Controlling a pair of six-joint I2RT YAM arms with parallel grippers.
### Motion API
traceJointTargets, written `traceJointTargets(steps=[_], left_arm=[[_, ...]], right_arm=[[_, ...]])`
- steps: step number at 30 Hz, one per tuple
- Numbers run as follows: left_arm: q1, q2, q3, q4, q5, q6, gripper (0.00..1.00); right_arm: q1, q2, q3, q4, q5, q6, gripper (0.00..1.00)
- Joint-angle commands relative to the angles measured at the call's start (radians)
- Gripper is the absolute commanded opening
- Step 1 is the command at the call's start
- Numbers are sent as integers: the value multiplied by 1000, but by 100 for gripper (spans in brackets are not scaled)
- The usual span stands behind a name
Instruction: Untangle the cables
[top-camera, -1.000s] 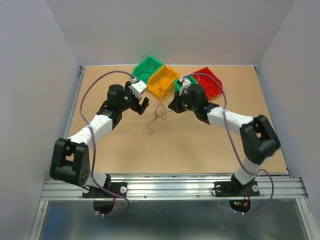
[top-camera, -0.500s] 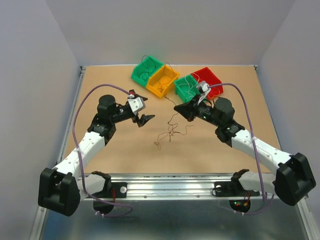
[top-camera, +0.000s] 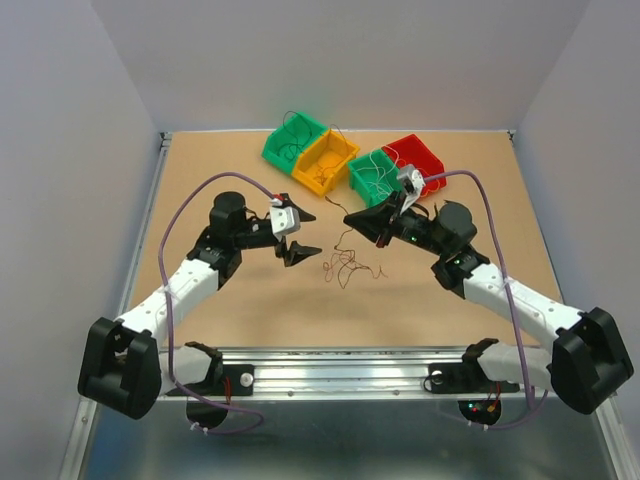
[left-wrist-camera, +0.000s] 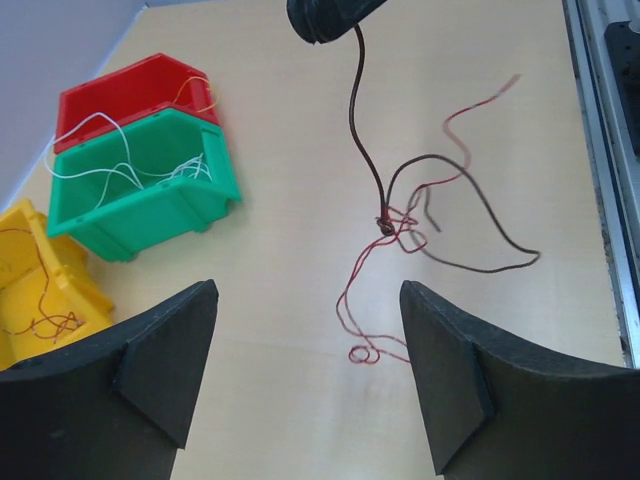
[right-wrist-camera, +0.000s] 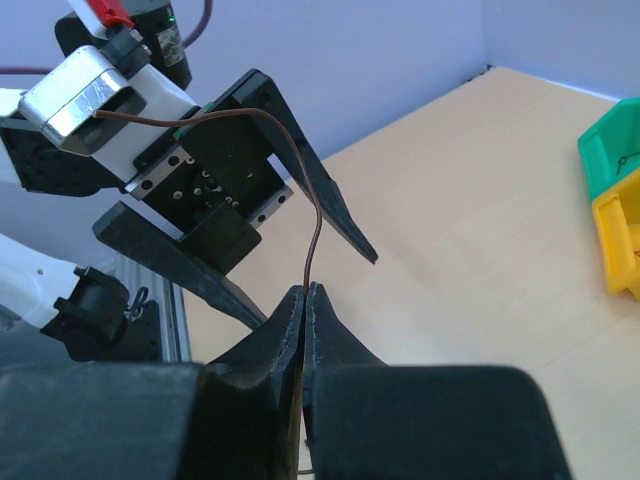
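Our left pincer (top-camera: 300, 235) is now closer to the cables (top-camera: 346, 266) than half a second ago, with its fingers spread wide and nothing between them. Our right pincer (right-wrist-camera: 308, 292) stays clenched on the dark brown cable (left-wrist-camera: 362, 120), at nearly the same place, and holds this strand up from the counter (top-camera: 400, 310). The cables lie more gathered than before, just in front of the left pincer, between the two arms. In the left wrist view the brown strand goes down to a small knot (left-wrist-camera: 387, 224), where the red cable (left-wrist-camera: 352, 290) is wrapped. We judge that the left pincer is lined up to take the red strand, so the two can be pulled apart.
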Motion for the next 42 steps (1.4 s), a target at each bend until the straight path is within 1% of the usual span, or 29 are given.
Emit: traceJointTargets(steps=[1, 3, 8, 9, 10, 12, 13, 15, 18, 19, 20, 21, 23, 24, 25, 26, 27, 28, 29, 30, 31, 32, 34, 37, 38, 42], left_arm=[[-23, 20, 55, 37, 33, -29, 83], [-34, 37, 64, 37, 35, -32, 81], [-49, 57, 77, 37, 48, -41, 80], [-52, 61, 78, 37, 53, -41, 79], [-58, 62, 80, 37, 58, -41, 74], [-64, 69, 83, 34, 58, -43, 68], [-69, 72, 84, 32, 56, -38, 62], [-75, 80, 94, 17, 56, -30, 58], [-84, 94, 107, -20, 55, -6, 56], [-86, 97, 112, -32, 52, 3, 53], [-92, 103, 120, -51, 48, 20, 48], [-95, 106, 121, -54, 44, 22, 37], [-97, 112, 129, -66, 45, 31, 25], [-98, 118, 138, -78, 48, 34, 13], [-98, 120, 141, -94, 47, 37, 7], [-97, 120, 147, -103, 47, 40, 0], [-98, 117, 156, -111, 38, 43, 0], [-97, 112, 161, -121, 30, 43, 0], [-97, 108, 164, -126, 21, 39, 0], [-97, 92, 173, -127, -10, 25, 0], [-94, 80, 179, -132, -23, 8, 0], [-95, 66, 186, -141, -33, -15, 0], [-92, 19, 192, -141, -42, -49, 0], [-92, -35, 204, -143, -41, -79, 0], [-93, -43, 209, -146, -42, -95, 0], [-94, -75, 242, -150, -41, -133, 0]], right_arm=[[18, 17, -6, 111, -36, 17, 0], [26, 24, -5, 121, -36, 20, 1], [40, 46, 8, 127, -42, 15, 1], [46, 50, 9, 130, -43, 15, 0], [50, 52, 12, 135, -43, 15, 1], [56, 61, 15, 140, -43, 15, 1], [63, 66, 20, 144, -43, 14, 1], [72, 76, 25, 149, -43, 12, 1], [79, 92, 32, 153, -31, 9, 1], [81, 95, 34, 157, -28, 6, 1], [81, 101, 34, 160, -25, 8, 0], [83, 103, 34, 169, -25, 8, 1], [87, 109, 35, 173, -28, 9, 0], [89, 116, 40, 175, -30, 8, 1], [89, 119, 41, 175, -36, 5, 2], [89, 123, 41, 175, -36, 1, 10], [89, 126, 41, 173, -36, -3, 20], [90, 132, 38, 173, -25, -18, 47], [90, 138, 38, 172, -25, -28, 58], [90, 144, 38, 169, -36, -43, 68], [89, 150, 40, 154, -46, -67, 75], [89, 167, 38, 149, -51, -125, 81], [87, 188, 43, 149, -53, -188, 83], [89, 245, 63, 152, -83, -235, 83], [89, 259, 80, 157, -130, -239, 81], [90, 342, 110, 213, -217, -239, 77]])
